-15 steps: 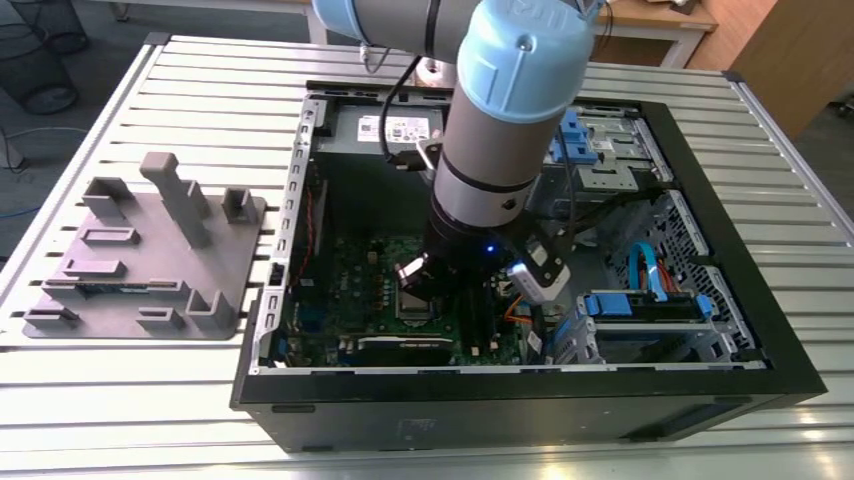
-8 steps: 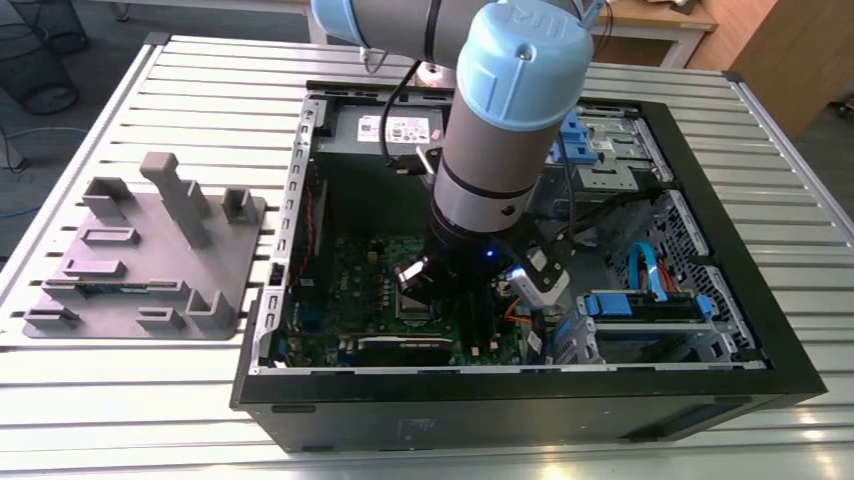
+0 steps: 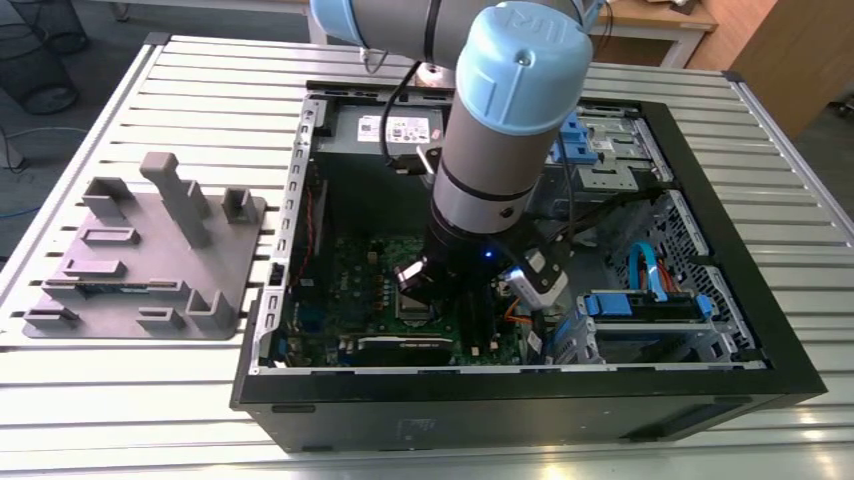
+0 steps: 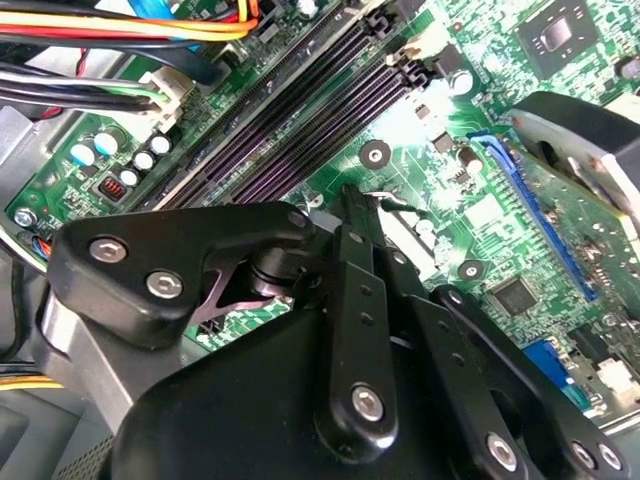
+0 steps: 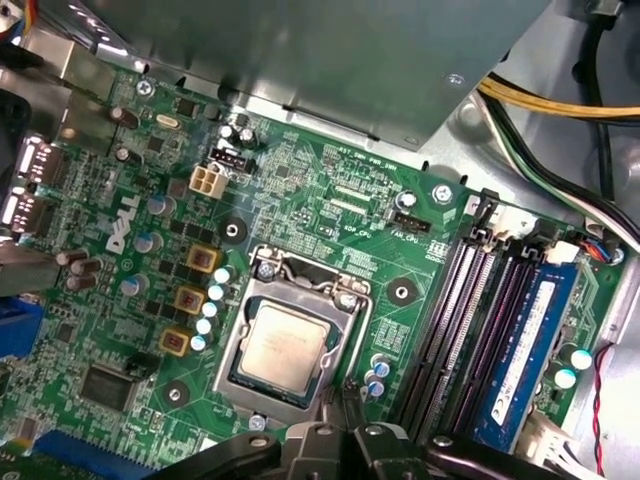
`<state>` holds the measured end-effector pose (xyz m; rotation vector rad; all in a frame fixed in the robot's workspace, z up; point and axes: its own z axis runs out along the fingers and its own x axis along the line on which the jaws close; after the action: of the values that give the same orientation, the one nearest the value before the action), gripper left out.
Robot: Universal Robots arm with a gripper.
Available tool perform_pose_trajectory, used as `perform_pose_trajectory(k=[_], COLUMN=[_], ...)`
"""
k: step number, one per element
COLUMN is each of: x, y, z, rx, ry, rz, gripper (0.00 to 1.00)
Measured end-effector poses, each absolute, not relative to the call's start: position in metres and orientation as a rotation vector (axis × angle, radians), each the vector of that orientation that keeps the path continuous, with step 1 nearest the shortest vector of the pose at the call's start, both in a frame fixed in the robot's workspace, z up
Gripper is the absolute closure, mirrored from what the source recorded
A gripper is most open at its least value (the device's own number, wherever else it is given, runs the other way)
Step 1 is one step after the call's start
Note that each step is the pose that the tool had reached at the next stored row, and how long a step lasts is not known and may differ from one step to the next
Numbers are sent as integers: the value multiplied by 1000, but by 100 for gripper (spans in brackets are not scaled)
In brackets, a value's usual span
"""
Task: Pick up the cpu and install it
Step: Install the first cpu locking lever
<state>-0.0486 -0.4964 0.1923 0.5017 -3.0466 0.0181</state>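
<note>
Surface: pale slatted metal surface (image 3: 160, 390) carrying an open computer case (image 3: 747, 330) and a grey fixture block (image 3: 147, 250).
Landmark: motherboard (image 5: 330, 190) inside the case.
Cpu: cpu (image 5: 284, 347) lies flat in the motherboard's socket frame (image 5: 228, 362), lid facing up.
Gripper: gripper (image 4: 350, 205) poised above the motherboard, just beside the socket frame's corner; the cpu is not held.
Gripper state: closed.
</note>
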Motion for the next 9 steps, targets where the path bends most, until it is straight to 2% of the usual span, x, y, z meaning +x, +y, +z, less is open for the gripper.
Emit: perform_pose_trajectory(k=[9], x=[-48], y=[-498], z=[188], rx=[494], ry=[-3052], rz=[5], gripper=[89])
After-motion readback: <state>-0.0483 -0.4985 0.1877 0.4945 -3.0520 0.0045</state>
